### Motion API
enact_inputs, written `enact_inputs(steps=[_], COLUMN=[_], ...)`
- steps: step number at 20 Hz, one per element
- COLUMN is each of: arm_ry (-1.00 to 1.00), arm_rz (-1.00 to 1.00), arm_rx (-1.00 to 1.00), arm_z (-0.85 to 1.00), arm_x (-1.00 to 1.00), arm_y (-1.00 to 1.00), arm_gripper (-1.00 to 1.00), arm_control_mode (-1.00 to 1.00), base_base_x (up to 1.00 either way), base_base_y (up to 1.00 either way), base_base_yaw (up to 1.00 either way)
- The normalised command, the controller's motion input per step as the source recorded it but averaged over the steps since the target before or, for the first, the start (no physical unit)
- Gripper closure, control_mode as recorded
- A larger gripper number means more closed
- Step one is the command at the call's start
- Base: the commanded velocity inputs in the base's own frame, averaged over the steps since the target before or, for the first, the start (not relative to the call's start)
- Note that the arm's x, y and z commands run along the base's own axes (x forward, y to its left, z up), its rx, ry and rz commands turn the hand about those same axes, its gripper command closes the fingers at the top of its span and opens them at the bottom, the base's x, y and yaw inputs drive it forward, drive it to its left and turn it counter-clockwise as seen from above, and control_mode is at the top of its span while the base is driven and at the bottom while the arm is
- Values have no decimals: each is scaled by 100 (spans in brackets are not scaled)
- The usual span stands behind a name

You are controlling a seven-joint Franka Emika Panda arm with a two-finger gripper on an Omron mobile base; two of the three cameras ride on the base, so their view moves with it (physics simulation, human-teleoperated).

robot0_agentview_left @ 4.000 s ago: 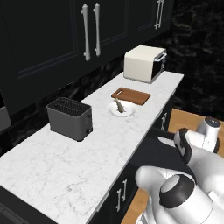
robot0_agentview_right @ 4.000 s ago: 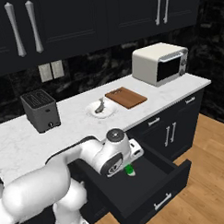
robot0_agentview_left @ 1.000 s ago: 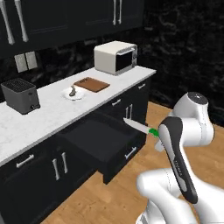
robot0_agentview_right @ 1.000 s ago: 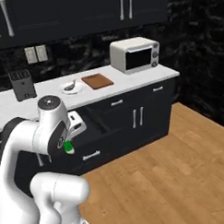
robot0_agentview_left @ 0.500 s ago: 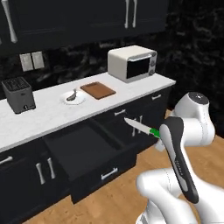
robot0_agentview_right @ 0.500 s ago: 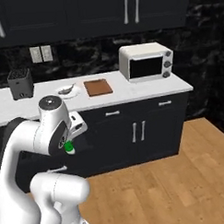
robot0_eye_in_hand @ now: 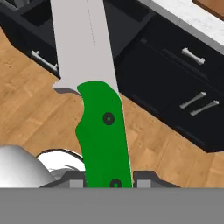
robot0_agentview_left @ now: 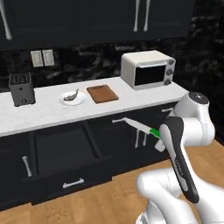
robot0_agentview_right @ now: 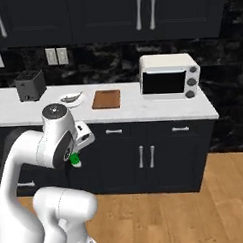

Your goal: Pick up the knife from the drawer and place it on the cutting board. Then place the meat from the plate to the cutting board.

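Note:
My gripper (robot0_agentview_left: 158, 136) is shut on the green handle of the knife (robot0_agentview_left: 141, 127), held in the air in front of the lower cabinets, and the pale blade points toward the counter. In the hand view the knife (robot0_eye_in_hand: 104, 131) runs up from the gripper (robot0_eye_in_hand: 108, 178). The green handle tip (robot0_agentview_right: 73, 159) peeks out beside the arm. The black drawer (robot0_agentview_left: 65, 154) stands pulled open below the counter at the left. The reddish cutting board (robot0_agentview_left: 102, 93) lies on the counter, next to the white plate (robot0_agentview_left: 72, 99) with the grey meat (robot0_agentview_left: 71, 96) on it.
A white microwave (robot0_agentview_left: 147, 69) stands right of the board and a black toaster (robot0_agentview_left: 21, 89) stands at the left. The open drawer's front (robot0_eye_in_hand: 43, 60) juts over the wooden floor (robot0_agentview_right: 187, 215). Closed cabinet doors with silver handles (robot0_agentview_right: 145, 156) lie under the counter.
The whole picture has shifted because the base drove and turned; the counter now faces the cameras more squarely. The knife stays held in the shut gripper, clear of the open drawer.

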Motion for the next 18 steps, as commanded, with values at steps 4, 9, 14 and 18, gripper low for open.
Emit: enact_inputs(steps=[4, 9, 14, 18], arm_ry=[0, 0, 0, 0], arm_rz=[0, 0, 0, 0], arm_rx=[0, 0, 0, 0], arm_z=[0, 0, 0, 0], arm_x=[0, 0, 0, 0], arm_y=[0, 0, 0, 0], arm_gripper=[100, 100, 100, 100], arm_control_mode=[100, 100, 100, 100], base_base_x=[64, 96, 70, 77], base_base_y=[-77, -38, -39, -25], base_base_yaw=[50, 46, 37, 24])
